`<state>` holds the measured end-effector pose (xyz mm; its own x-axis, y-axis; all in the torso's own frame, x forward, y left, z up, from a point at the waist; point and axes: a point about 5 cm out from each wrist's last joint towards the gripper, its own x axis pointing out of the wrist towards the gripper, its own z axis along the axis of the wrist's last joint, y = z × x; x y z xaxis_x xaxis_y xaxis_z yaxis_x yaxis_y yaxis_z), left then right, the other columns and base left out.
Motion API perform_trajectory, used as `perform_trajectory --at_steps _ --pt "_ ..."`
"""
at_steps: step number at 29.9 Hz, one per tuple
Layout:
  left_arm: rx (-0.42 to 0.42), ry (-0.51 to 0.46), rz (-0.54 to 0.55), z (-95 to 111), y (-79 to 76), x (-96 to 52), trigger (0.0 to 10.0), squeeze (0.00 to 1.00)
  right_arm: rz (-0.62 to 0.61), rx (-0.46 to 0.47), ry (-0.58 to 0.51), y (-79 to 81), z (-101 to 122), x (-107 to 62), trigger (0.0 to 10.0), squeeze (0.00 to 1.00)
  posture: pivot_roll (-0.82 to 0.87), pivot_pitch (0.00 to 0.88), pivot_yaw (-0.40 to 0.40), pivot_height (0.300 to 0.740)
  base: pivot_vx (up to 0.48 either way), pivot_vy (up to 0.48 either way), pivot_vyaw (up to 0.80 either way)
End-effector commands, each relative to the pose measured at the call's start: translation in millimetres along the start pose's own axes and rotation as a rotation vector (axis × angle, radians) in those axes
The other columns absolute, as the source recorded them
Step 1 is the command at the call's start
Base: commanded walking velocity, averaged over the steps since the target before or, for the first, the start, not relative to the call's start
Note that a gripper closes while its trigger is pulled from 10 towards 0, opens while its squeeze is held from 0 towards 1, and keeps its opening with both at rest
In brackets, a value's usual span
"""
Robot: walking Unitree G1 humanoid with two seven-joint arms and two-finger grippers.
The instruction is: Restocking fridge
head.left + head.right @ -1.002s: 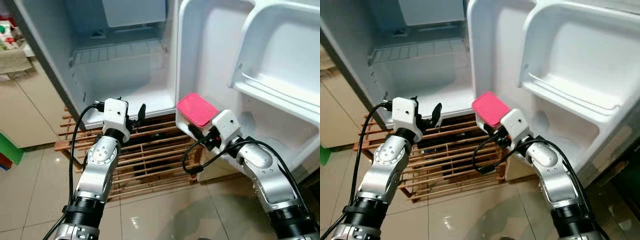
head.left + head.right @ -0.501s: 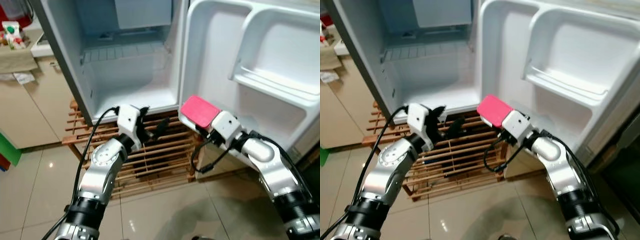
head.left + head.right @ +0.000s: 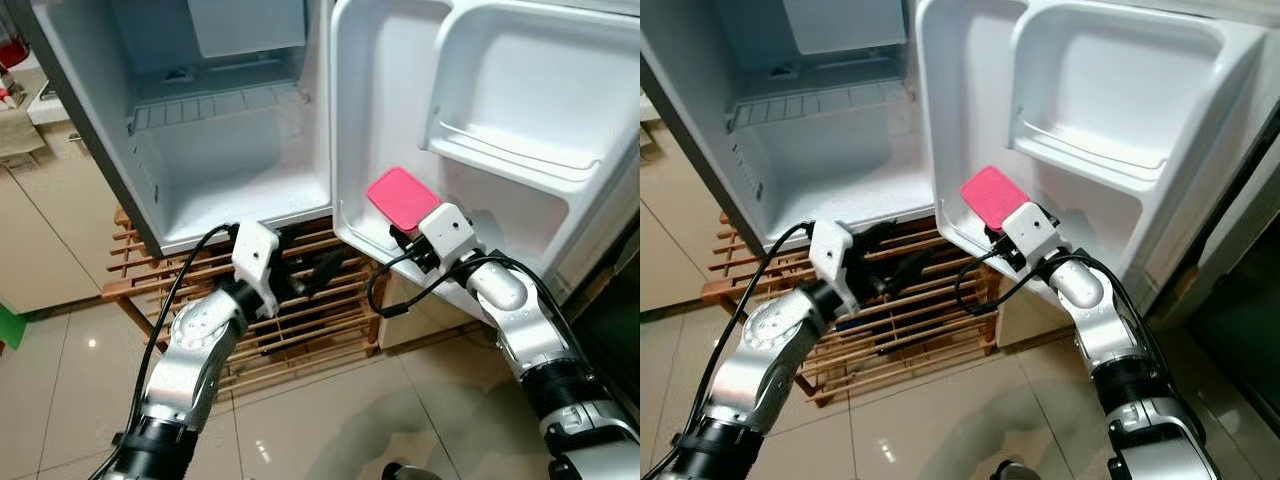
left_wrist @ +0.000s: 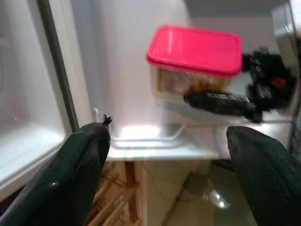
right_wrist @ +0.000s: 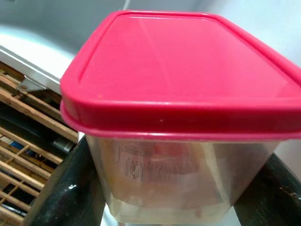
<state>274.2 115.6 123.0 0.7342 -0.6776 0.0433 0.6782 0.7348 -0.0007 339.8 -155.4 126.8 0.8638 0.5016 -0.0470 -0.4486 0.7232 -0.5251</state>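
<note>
The right gripper (image 5: 164, 188) pinches a clear, pink-lidded container (image 3: 403, 198) over the glossy white fridge door's (image 3: 520, 120) lower shelf. Near the middle of the view, the left gripper (image 4: 169, 160), spread, fronts a slatted wooden rack (image 3: 300, 330).

one pink-lidded container (image 3: 403, 197), one open fridge (image 3: 215, 150), one wooden rack (image 3: 300, 320), two tools

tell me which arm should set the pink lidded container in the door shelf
The right. Its gripper already holds the pink-lidded container at the fridge door's lower shelf. The left gripper is open and holds nothing, low by the wooden rack.
</note>
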Motion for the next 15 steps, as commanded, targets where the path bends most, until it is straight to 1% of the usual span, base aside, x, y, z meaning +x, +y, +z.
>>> perform_trajectory --at_steps 1,5,6,10,15 --pt "0.013 0.006 -0.014 4 -0.9 -4.2 10.0 0.0 0.042 -0.054 -0.051 2.2 10 6.2 10.0 0.0 0.03 0.019 0.087 0.74 0.0 0.0 0.0" --pt "0.016 0.015 -0.017 5 -1.7 -9.1 10.0 0.0 0.071 -0.074 -0.062 6.3 12 8.7 10.0 0.0 0.05 0.036 0.093 0.74 0.0 0.0 0.0" --pt "0.02 0.023 -0.017 5 -0.8 -12.4 10.0 0.0 0.098 -0.084 -0.078 9.9 14 11.3 10.0 0.0 0.05 0.045 0.096 0.74 0.0 0.0 0.0" --pt "0.024 0.032 -0.013 7 0.1 -15.7 10.0 0.0 0.143 -0.098 -0.096 15.8 16 14.6 10.0 0.0 0.06 0.062 0.098 0.74 0.0 0.0 0.0" --pt "0.02 0.041 -0.011 9 -4.0 -21.0 10.0 0.0 0.177 -0.123 -0.103 18.4 16 17.1 10.0 0.0 0.06 0.081 0.096 0.74 0.0 0.0 0.0"
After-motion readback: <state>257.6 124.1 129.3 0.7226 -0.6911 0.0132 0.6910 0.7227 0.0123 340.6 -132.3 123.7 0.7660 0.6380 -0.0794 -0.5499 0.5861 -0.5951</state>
